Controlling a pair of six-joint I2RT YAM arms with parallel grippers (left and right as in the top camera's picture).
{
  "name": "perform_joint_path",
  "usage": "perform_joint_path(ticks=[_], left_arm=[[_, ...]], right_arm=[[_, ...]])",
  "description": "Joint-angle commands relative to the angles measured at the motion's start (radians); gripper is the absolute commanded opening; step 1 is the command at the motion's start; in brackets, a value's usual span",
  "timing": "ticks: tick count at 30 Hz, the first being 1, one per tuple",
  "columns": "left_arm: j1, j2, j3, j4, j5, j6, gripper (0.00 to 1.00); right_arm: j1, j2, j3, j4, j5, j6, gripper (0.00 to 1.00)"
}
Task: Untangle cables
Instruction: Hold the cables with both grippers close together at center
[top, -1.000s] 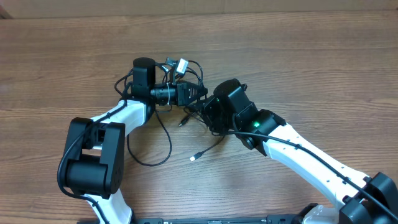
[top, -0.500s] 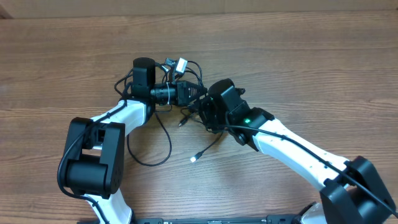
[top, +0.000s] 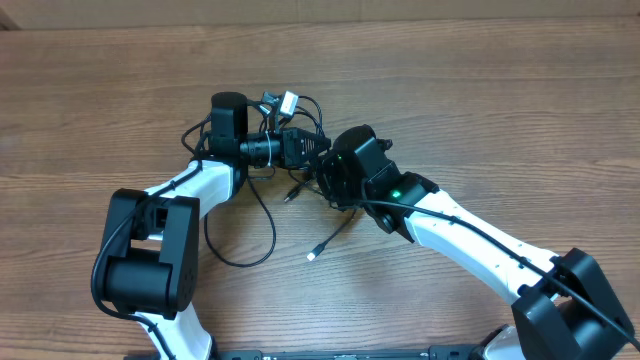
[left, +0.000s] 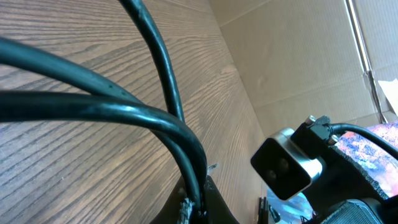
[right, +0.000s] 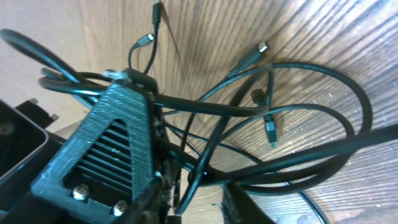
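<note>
One change, right tool (top: 325, 178) closer to cables (left: 93, 111)

Tangled black cables (top: 326, 243), wooden table (top: 500, 100)

No words, labels, brand names or numbers can be read in any view. The nearest thing to a sign is a small green light (top: 393, 196) on the white arm (top: 470, 245), right of centre in the overhead view, and it carries no lettering.
</note>
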Motion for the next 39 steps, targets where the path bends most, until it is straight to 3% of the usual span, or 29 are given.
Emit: perform_joint_path(ticks=[1, 39], left_arm=[[-0.008, -0.026, -0.002, -0.003, 0.017, -0.002, 0.04], [-0.009, -0.026, -0.002, -0.003, 0.021, -0.003, 0.04]], right_arm=[[0.003, 0.000, 0.014, 0.010, 0.032, 0.007, 0.23], [0.003, 0.000, 0.014, 0.022, -0.004, 0.008, 0.19]])
